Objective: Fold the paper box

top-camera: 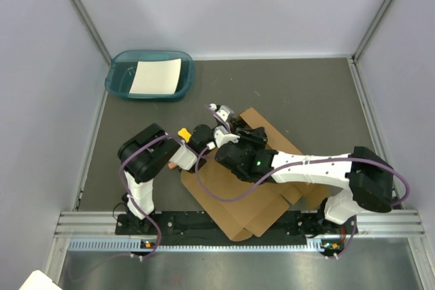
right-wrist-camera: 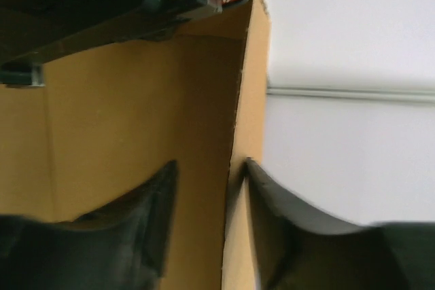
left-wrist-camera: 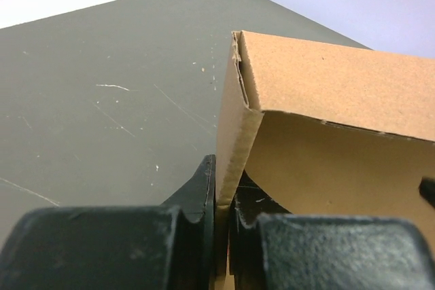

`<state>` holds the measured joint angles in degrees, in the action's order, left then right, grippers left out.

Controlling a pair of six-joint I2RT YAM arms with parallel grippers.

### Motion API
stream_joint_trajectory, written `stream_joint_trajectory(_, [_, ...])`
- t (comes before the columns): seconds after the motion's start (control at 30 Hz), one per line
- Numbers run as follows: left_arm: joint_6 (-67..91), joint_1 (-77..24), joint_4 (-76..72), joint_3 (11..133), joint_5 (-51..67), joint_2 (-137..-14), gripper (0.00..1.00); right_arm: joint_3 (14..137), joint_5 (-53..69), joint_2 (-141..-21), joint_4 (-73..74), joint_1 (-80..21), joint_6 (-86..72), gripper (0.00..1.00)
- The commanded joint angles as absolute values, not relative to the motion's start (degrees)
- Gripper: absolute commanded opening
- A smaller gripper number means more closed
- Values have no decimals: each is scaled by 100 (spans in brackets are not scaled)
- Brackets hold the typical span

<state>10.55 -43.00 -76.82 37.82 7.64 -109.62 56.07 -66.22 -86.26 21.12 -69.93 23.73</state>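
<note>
The paper box (top-camera: 224, 198) is a brown corrugated cardboard sheet lying at the table's middle, its far part raised under both arms. My left gripper (top-camera: 209, 137) is shut on the edge of an upright cardboard wall (left-wrist-camera: 234, 120); in the left wrist view the left gripper (left-wrist-camera: 224, 180) has both jaws pressed on it. My right gripper (top-camera: 259, 132) straddles another upright flap (right-wrist-camera: 248, 100). In the right wrist view the right gripper (right-wrist-camera: 211, 163) is open: the right fingertip (right-wrist-camera: 262, 181) touches the flap's outer face, and the left one stands apart inside.
A teal plastic tray (top-camera: 117, 81) holding a white paper sheet (top-camera: 156, 76) stands at the back left. Grey walls with metal rails close in the table on the left, the right and the far side. Cables hang from both arms over the cardboard.
</note>
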Motion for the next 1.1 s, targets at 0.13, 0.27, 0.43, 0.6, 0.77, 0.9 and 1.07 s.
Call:
stream_joint_trajectory(0.13, [1213,-4359,-8394,3753,185,-10740,0,6046,-5308,-7956,2776,-7330,1451,70])
stream_joint_trajectory(0.27, [1187,-4368,-8253,3771,53,-10670,0,6371,-5195,-7551,3330,-7549,1143,75])
stream_joint_trajectory(0.43, [1073,-4377,-8183,3718,-228,-10573,0,6521,-4984,-6857,3647,-7805,871,79])
stream_joint_trajectory(0.6, [923,-4395,-8174,3700,-342,-10503,0,6530,-4957,-6128,3665,-7831,563,81])
stream_joint_trajectory(0.77, [826,-4456,-8104,3700,-457,-10459,0,6241,-4975,-5406,3042,-7752,352,81])
stream_joint_trajectory(0.9, [835,-4561,-8095,3516,-895,-10275,0,6109,-5037,-4984,2901,-7296,-411,78])
stream_joint_trajectory(1.07, [1019,-4851,-7587,3121,-2406,-9792,0,5845,-4351,-4623,2979,-5927,-1958,73])
